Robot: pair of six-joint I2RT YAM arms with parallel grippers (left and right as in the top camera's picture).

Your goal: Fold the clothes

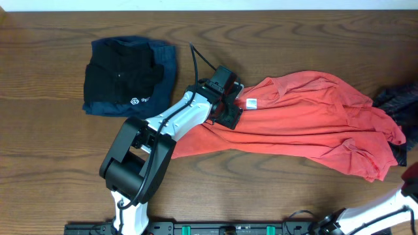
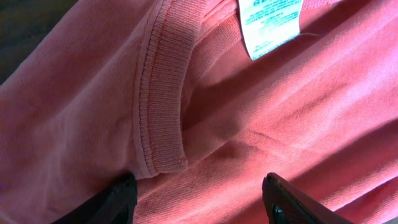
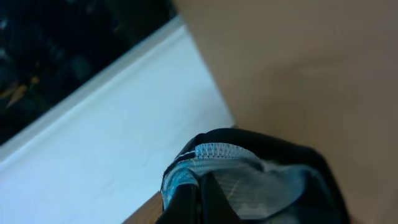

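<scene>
The left gripper hovers with fingers spread over the red shirt, whose collar ends just ahead of one fingertip, so it should advance slightly, drop straight, and close only once the collar lies between the tips.

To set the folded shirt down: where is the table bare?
Bare: the far strip of table behind the red shirt; the near patch between shirt and front edge; left of the dark stack. Crowded: the middle, where the left claw is over the shirt, and the right edge by the dark cloth.
</scene>
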